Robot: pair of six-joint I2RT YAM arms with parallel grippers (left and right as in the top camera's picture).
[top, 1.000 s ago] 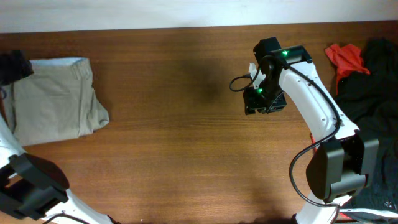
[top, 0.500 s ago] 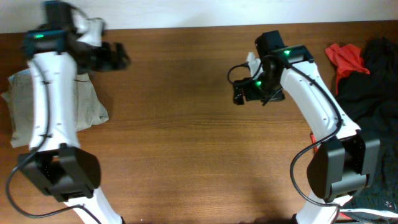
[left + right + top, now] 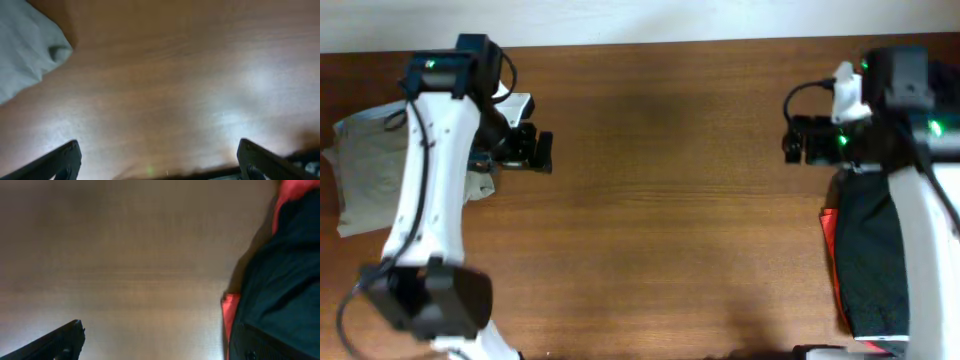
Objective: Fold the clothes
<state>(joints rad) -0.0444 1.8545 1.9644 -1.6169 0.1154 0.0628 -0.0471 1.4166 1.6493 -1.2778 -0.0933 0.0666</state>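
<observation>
The khaki trousers [image 3: 365, 175] lie folded at the table's far left, partly under my left arm. One corner of them [image 3: 25, 60] shows at the top left of the left wrist view. My left gripper [image 3: 542, 152] is open and empty over bare wood, just right of the trousers; both fingers [image 3: 65, 160] show spread wide apart. My right gripper [image 3: 790, 140] is open and empty over bare wood at the right, next to the black and red garments; its left finger [image 3: 67, 337] stands far from the right one.
Black and red garments [image 3: 865, 250] lie at the right edge under my right arm, and show in the right wrist view [image 3: 280, 270]. The brown wooden table [image 3: 660, 220] ends at a pale wall along the far edge.
My left arm swung right and down off the trousers to just beside them. My right arm pulled back to the right, over the black and red garments.
</observation>
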